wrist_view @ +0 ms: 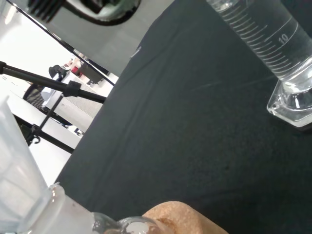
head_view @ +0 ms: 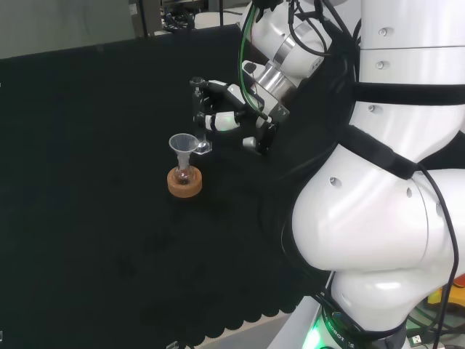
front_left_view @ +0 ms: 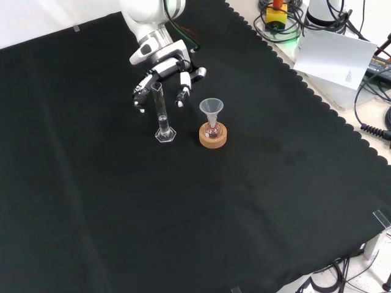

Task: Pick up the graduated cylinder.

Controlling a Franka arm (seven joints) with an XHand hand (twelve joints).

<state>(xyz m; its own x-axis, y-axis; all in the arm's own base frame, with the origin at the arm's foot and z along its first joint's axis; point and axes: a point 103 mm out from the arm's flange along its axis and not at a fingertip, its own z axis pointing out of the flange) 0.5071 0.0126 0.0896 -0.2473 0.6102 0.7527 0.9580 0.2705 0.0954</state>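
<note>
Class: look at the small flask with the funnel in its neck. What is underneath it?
A cork ring sits under the flask, on the black cloth. The cloth directly beneath ring and flask bottom is covered, so unseen.

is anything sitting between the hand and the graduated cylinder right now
Nothing visible does. In the front view the hand sits right behind the upright graduated cylinder, its fingers spread to either side of the tube's top. The funnel in its flask on the cork ring stands off to the right, out of the path.
</note>
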